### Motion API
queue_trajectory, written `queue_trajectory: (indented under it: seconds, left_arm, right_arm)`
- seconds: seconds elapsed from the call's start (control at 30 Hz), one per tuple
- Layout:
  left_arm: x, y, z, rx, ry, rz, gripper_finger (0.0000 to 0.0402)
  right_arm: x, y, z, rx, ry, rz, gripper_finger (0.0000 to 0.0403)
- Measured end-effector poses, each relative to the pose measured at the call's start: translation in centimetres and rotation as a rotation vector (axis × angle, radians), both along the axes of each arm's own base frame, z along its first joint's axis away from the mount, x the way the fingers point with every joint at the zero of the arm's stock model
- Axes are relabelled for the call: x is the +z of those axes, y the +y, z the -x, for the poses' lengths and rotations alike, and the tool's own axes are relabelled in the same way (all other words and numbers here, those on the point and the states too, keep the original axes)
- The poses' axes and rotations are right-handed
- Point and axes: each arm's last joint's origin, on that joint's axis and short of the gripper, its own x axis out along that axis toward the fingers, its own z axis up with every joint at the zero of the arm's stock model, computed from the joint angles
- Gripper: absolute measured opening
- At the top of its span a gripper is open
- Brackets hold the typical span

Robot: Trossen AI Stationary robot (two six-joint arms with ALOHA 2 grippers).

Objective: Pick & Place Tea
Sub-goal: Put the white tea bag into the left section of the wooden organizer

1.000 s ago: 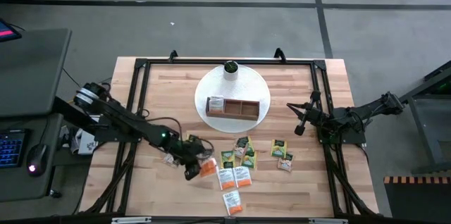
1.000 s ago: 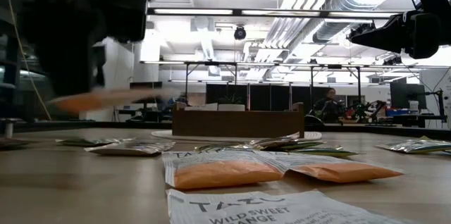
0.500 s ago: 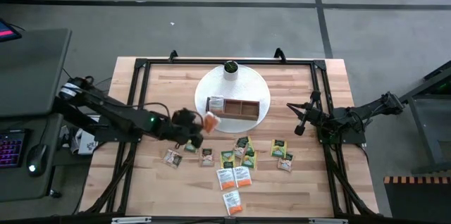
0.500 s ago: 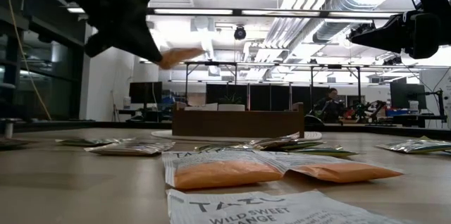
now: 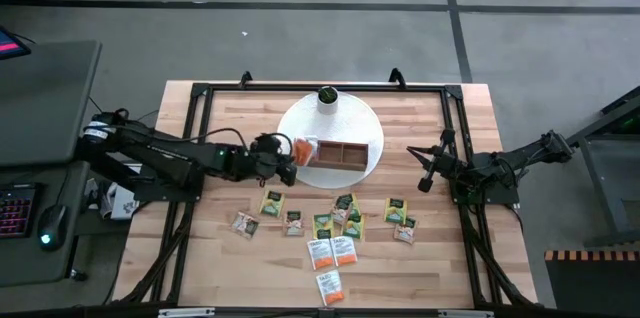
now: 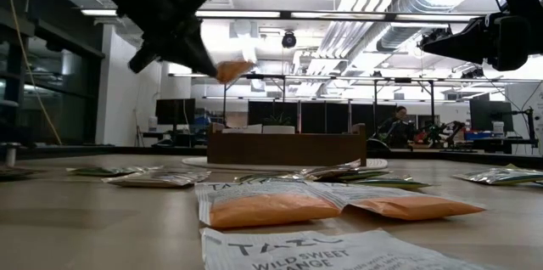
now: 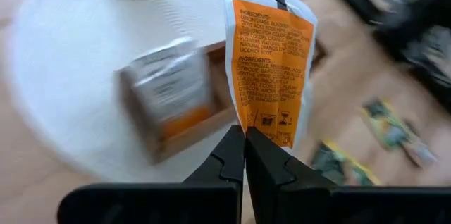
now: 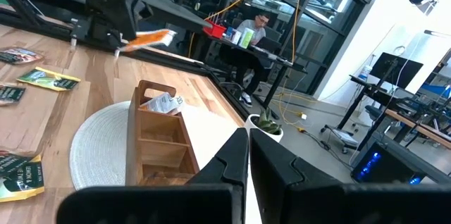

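High view: wooden tray end compartment holds, seemingly, one sachet.

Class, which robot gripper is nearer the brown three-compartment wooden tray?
Left. The left gripper, shut on an orange sachet, hovers at the wooden tray's left end; the right gripper waits farther off, right.

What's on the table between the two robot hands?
In the high view, the wooden tray on its white mat lies between the left gripper, which holds an orange tea sachet, and the right gripper.
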Motion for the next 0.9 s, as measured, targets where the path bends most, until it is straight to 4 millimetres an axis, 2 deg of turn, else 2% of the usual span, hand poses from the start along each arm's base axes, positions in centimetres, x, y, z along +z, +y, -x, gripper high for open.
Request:
queue_trajectory:
  seconds: [0.2, 0.67, 0.9]
  left_arm:
    - [1.8, -0.4, -0.8, -0.178, -0.108, -0.120, 0.0000]
    - [1.9, -0.1, -1.0, -0.091, -0.139, -0.148, 0.0000]
    - [1.9, 1.0, -1.4, -0.211, -0.155, -0.062, 0.0000]
  right_arm:
    - [0.0, 0.0, 0.0, 0.000, 0.001, 0.000, 0.0012]
    - [0.0, 0.0, 0.0, 0.001, 0.001, 0.000, 0.0012]
    - [0.0, 0.0, 0.0, 0.001, 0.000, 0.000, 0.0012]
